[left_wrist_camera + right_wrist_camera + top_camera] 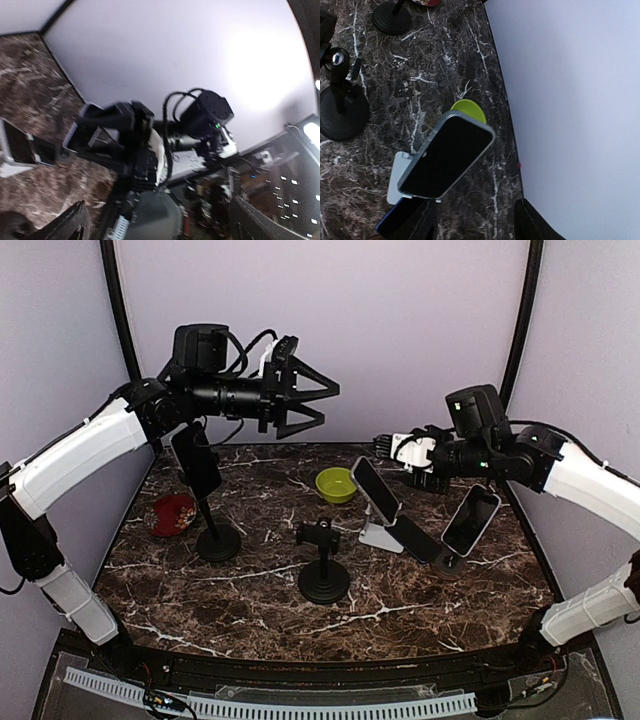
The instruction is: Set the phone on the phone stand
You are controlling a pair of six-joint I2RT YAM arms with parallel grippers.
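Near rail point(300, 705): white slotted strip along the near edge, in front of the dark marbled surface point(420, 610).
Middle stand point(323, 575): black, round-footed, upright on the near middle of the surface, with a small clamp head on top.
Phone point(375, 490): leaned on the white stand point(378, 536) just right of centre, dark screen facing up, lower end seated in the stand and upper end tilted toward the far left.
Right claw point(383, 447): hovered just to the far right of the phone's upper end; jaws stood partly apart and gripped nothing, both fingers clear of the phone in the wrist view.
Left claw point(330, 405): raised high over the far left, pointing right; jaws spread wide, nothing held.
Green bowl point(336, 485): on the far middle, just left of the phone.
Blue phone point(415, 538): lay slanted just right of the white stand; contact with it could not be told.
Right phone point(471, 520): leaned on a low round stand point(447, 562) near the right edge.
Left stand point(218, 540): black and tall, carrying a tilted dark phone point(197, 462).
Red dish point(173, 515): near the left edge, beside the left stand.
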